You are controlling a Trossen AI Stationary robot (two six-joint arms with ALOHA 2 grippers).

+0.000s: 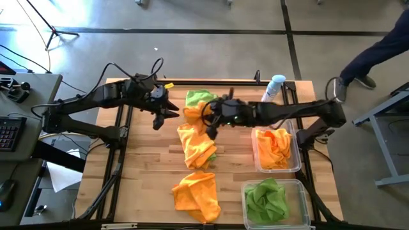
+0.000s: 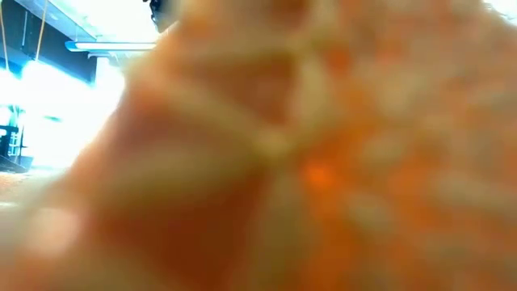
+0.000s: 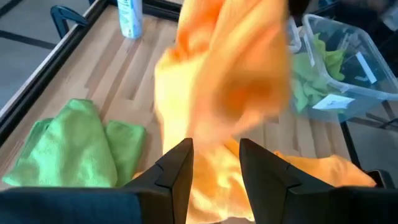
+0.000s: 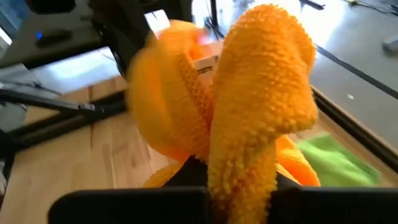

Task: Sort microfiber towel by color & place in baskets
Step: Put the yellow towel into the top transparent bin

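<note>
My right gripper (image 1: pixel 209 125) reaches in from the table's right and is shut on an orange towel (image 1: pixel 195 144) at the table's middle. In the right wrist view the orange towel (image 4: pixel 261 93) bulges up over the fingers and hides them. My left gripper (image 1: pixel 167 114) (image 3: pixel 214 165) is open just left of that towel, its fingers apart from it. A green towel (image 1: pixel 199 98) (image 3: pixel 74 149) lies flat on the far part of the table. A second orange towel (image 1: pixel 198 195) lies crumpled near the near edge. A blurred orange cloth (image 2: pixel 323 162) fills the low view. My right gripper pinches a bunched fold of the orange towel (image 4: pixel 242 155); the cloth wraps over the fingers and hides the exact place of contact. The upper part is lifted, and the rest (image 1: pixel 199 153) hangs slack below toward the table.
Two clear baskets stand at the table's right: the farther basket (image 1: pixel 255 160) holds orange cloths, the nearer basket (image 1: pixel 245 191) (image 3: pixel 348 43) holds green ones. A white-and-blue spray bottle (image 1: pixel 276 86) (image 3: pixel 129 15) stands at the far right. Bare wood (image 1: pixel 147 166) lies left of the towels.
</note>
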